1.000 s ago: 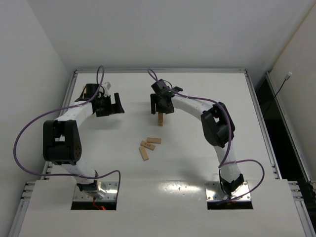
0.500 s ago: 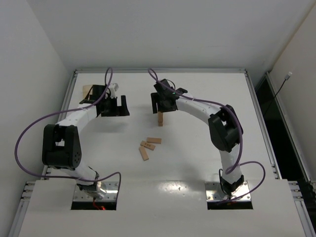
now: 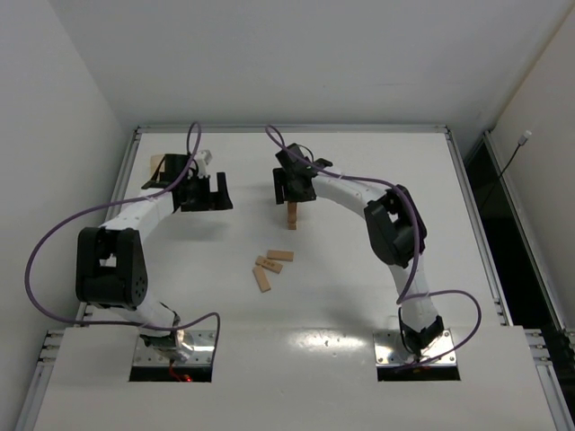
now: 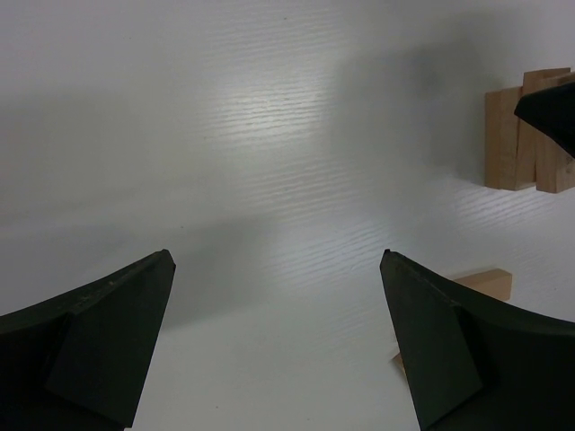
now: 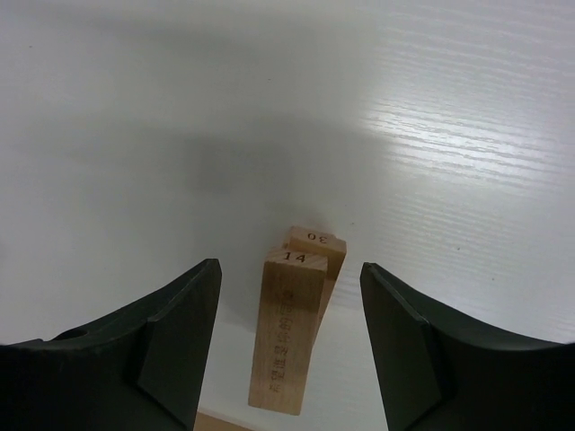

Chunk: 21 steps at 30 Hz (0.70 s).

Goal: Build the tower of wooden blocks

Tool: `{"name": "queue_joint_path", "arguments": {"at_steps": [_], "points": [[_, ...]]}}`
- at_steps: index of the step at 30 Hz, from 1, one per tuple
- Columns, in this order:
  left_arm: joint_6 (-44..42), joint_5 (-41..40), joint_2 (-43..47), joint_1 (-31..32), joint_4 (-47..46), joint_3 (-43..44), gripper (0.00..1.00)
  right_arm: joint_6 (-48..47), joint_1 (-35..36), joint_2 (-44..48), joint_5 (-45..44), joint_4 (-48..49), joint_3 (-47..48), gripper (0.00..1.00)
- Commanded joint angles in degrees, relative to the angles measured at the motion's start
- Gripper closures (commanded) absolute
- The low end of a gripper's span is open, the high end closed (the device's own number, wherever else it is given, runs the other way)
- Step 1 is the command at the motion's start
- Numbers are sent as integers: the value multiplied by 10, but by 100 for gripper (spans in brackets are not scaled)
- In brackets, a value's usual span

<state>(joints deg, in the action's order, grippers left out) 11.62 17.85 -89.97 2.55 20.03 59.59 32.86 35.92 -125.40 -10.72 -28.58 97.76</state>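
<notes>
While my right gripper (image 5: pixel 289 269) hangs over the wood block tower (image 5: pixel 287 350), its two fingers stand spread to either side of the nearest bar. A gap shows on both sides, so I pinch nothing. That bar bears 14 on its end, and one stamped 30 sits touching it just behind. The tower stands on the white table (image 3: pixel 359 162), a little beyond the middle, toward the far edge. My left gripper (image 4: pixel 277 256) is spread wide over bare table to the left of the tower, with nothing between its fingers. Three loose blocks (image 3: pixel 268 265) lie close together nearer my bases, well apart from both grippers.
</notes>
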Motion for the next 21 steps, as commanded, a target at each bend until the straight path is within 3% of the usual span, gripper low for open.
{"name": "queue_joint_path", "arguments": {"at_steps": [1,10,16,21], "points": [[-5,10,9,-11,-14,2,1,7,-4,-9,-26,9,24,40],[-5,15,4,-17,-19,2,1,7,-4,-19,-32,9,24,40],[-5,15,4,-17,-19,2,1,7,-4,-25,-26,9,24,48],[-5,15,-2,-17,-19,2,1,7,-4,-30,-19,9,24,48]]}}
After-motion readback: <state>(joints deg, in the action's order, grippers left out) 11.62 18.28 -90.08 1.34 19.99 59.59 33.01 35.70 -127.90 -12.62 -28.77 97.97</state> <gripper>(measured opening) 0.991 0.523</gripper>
